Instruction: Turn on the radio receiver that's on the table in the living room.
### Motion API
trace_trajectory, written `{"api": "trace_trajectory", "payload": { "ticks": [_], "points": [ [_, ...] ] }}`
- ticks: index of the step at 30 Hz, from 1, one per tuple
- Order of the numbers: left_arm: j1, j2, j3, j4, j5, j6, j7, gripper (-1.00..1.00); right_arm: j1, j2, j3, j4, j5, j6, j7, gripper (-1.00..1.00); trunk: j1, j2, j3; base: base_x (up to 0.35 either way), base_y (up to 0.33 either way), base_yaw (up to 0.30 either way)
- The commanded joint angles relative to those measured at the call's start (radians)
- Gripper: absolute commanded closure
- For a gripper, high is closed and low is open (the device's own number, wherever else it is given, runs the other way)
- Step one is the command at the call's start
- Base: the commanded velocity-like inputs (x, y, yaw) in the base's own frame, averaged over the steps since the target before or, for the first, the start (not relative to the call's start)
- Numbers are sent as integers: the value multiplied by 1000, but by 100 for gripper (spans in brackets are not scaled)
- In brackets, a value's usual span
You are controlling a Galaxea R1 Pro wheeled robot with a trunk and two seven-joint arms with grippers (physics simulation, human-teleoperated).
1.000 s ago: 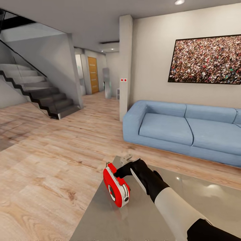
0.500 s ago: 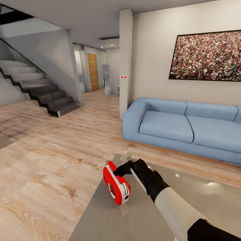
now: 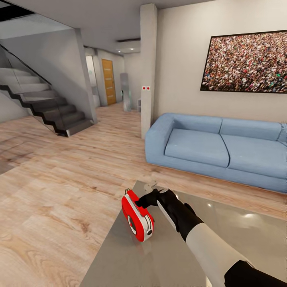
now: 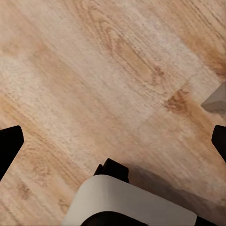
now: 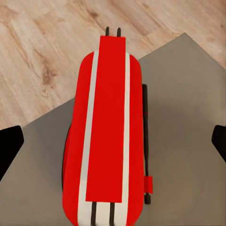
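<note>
Since a second ago the head camera has tipped a little, so the whole room sits slightly higher in the picture, while the right gripper (image 3: 148, 198) stays pressed at the top edge of the small red retro radio receiver with white trim (image 3: 137, 215), which stands as before.

From the head view, the radio stands on its edge near the far left corner of the low coffee table with the glossy grey reflective top (image 3: 239, 239), its round dial facing toward the camera's left. The black glove-like right gripper touches its upper rear side; how far its fingers are parted cannot be told from here. Beyond the table lie the light wood plank floor (image 3: 59, 175), a blue sectional sofa (image 3: 215, 149), a framed crowd picture on the beige wall (image 3: 245, 63) and a grey staircase (image 3: 44, 103).

At the left wrist, the left gripper (image 4: 113, 136) hangs wide open over the plank floor, its black fingertips (image 4: 9, 146) at the picture's two sides, holding nothing.

At the right wrist, the right gripper (image 5: 113, 146) is spread wide with black fingertips (image 5: 9, 143) at both edges; the red radio (image 5: 109, 136) lies between them, seen along its narrow top, on the grey tabletop (image 5: 188, 122). No grasp shows.
</note>
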Motion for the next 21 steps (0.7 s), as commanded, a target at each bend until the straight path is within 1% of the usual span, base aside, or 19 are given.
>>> {"api": "trace_trajectory", "payload": {
  "ticks": [1, 7, 21],
  "points": [
    [0, 0, 0, 0, 0, 0, 0, -100, 0, 0, 0, 0, 0, 0, 0, -100, 0, 0, -2, 0, 0, -60],
    [0, 0, 0, 0, 0, 0, 0, -100, 0, -1, 0, 1, -1, 5, 4, -100, 0, 0, -11, 0, 0, -51],
    [0, 0, 0, 0, 0, 0, 0, -100, 0, -1, 0, 17, -3, 1, 15, -100, 0, 0, -34, 0, 0, -3]
  ]
}}
